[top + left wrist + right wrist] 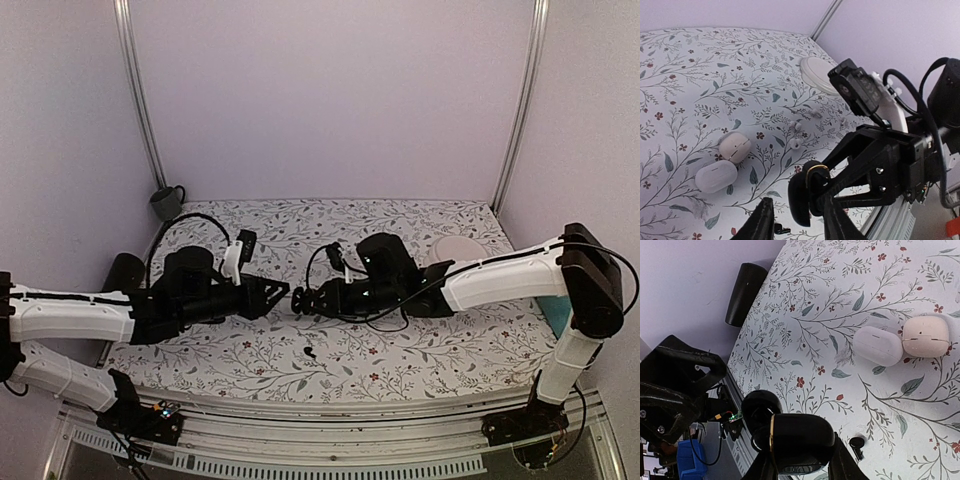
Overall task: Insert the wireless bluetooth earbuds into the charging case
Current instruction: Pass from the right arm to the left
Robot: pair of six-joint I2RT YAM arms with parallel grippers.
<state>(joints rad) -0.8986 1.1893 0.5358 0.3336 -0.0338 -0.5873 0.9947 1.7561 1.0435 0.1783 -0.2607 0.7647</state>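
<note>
Midway across the table (455, 350), the right gripper (801, 461) pinches the charging case (800, 440); the left gripper (799, 221) stands spread just left of it, and one earbud (857, 444) lies on the near side

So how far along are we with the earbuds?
Done: the charging case is in the air, lid apparently open, clamped in the right gripper. In hand: the left gripper, fingers apart, faces it. Left: one black earbud lies on the table; whether the other is seated cannot be seen.
</note>
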